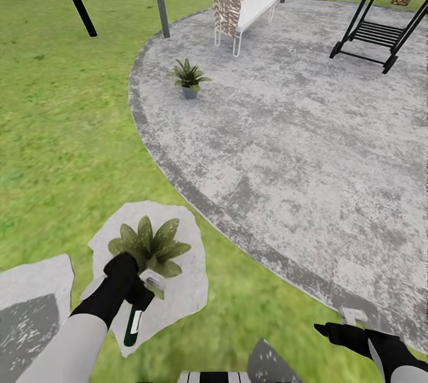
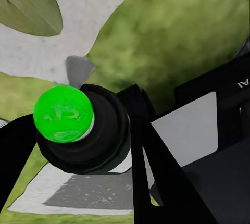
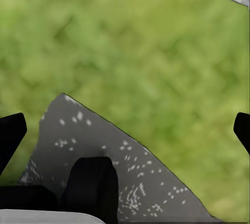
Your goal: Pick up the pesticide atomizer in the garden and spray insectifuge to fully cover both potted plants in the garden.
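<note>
1. Left gripper (image 1: 138,288) clamped on the pesticide atomizer (image 1: 135,319); bottle's dark lower part points back toward the robot; in the left wrist view a green ball (image 2: 63,113) sits on a black collar between the dark fingers (image 2: 156,161).
2. Atomizer's head held just beside the near potted plant (image 1: 150,245); that plant stands on a pale stepping stone (image 1: 184,288) in the lawn (image 1: 59,133).
3. Right gripper (image 1: 333,331) low over grass at the patio's edge, holding nothing; in the right wrist view its fingertips (image 3: 11,130) stand wide apart over grass and a grey stone (image 3: 125,182).
4. Second potted plant (image 1: 189,78) well apart, on the round paved patio (image 1: 297,151) just inside its curved border.
5. Open paving between that plant, the woven bench (image 1: 244,0) and the black frame (image 1: 380,21); a grey bollard (image 1: 161,3) stands on the grass by the patio rim.
</note>
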You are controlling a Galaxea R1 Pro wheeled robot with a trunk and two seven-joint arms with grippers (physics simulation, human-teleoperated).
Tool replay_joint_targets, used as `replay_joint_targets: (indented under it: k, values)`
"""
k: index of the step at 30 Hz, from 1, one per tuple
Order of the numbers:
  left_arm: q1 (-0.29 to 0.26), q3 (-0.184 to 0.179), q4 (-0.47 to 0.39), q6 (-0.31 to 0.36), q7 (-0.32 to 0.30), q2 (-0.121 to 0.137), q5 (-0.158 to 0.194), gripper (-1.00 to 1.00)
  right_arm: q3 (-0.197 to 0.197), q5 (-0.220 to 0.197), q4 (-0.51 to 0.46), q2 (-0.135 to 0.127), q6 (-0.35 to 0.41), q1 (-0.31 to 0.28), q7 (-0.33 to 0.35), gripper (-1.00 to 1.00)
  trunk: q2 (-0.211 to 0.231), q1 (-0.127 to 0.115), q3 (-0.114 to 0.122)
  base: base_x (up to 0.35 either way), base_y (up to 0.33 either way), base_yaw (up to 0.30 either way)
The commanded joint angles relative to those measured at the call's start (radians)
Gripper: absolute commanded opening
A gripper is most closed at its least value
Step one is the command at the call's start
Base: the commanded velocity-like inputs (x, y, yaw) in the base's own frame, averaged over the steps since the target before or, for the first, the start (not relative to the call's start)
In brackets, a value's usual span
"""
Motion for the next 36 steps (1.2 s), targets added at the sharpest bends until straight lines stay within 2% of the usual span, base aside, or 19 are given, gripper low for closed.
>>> replay_joint_targets:
  k: [1,5,8,13,16,18,19,21,24,36]
  values:
    - [-0.001,0.003,-0.001,0.003,-0.009,-0.001,-0.009,-1.00,-0.008,0.006,-0.002,0.001,0.005,-0.001,0.007,1.00,0.000,0.000,-0.001,-0.272,0.000,0.002]
    - [-0.001,0.002,0.000,-0.006,-0.007,-0.003,-0.009,-1.00,-0.010,0.006,-0.002,-0.001,0.005,-0.001,0.007,1.00,0.000,0.000,-0.001,-0.321,0.000,0.000]
    - [-0.001,0.000,0.000,-0.009,-0.007,-0.014,-0.009,-1.00,-0.010,0.006,-0.002,-0.001,0.005,-0.001,0.007,1.00,0.000,0.000,-0.001,-0.341,0.000,0.000]
    - [0.000,0.000,0.001,-0.078,-0.007,-0.052,-0.009,-1.00,-0.010,0.006,-0.002,-0.001,0.005,-0.001,0.007,1.00,0.000,0.000,-0.001,-0.343,0.000,0.000]
    - [0.003,0.002,0.002,-0.097,-0.006,-0.060,-0.009,-1.00,-0.010,0.006,-0.002,-0.001,0.005,-0.001,0.007,1.00,0.000,0.000,-0.001,-0.344,0.000,0.000]
    - [0.004,0.003,0.002,-0.132,-0.006,-0.061,-0.006,-1.00,-0.010,0.006,-0.002,-0.001,0.005,-0.001,0.007,1.00,0.000,0.000,-0.001,-0.344,0.000,0.000]
    - [0.005,0.003,0.003,-0.152,-0.005,-0.061,0.002,-1.00,-0.010,0.006,-0.002,-0.001,0.005,-0.001,0.007,1.00,0.000,0.000,-0.001,-0.344,0.000,0.000]
    - [0.008,0.005,0.003,-0.189,-0.005,-0.059,0.049,-1.00,-0.010,0.005,-0.002,-0.001,0.005,-0.001,0.007,1.00,0.000,0.000,-0.001,-0.344,0.000,0.000]
    - [0.010,0.005,0.004,-0.202,-0.005,-0.056,0.097,-1.00,-0.010,0.005,-0.002,-0.001,0.005,-0.001,0.007,1.00,0.000,0.000,-0.001,-0.344,0.000,0.000]
    - [0.010,0.007,0.004,-0.204,-0.004,-0.053,0.109,-1.00,-0.010,0.005,-0.002,-0.001,0.005,-0.001,0.007,1.00,0.000,0.000,-0.001,-0.340,0.000,0.000]
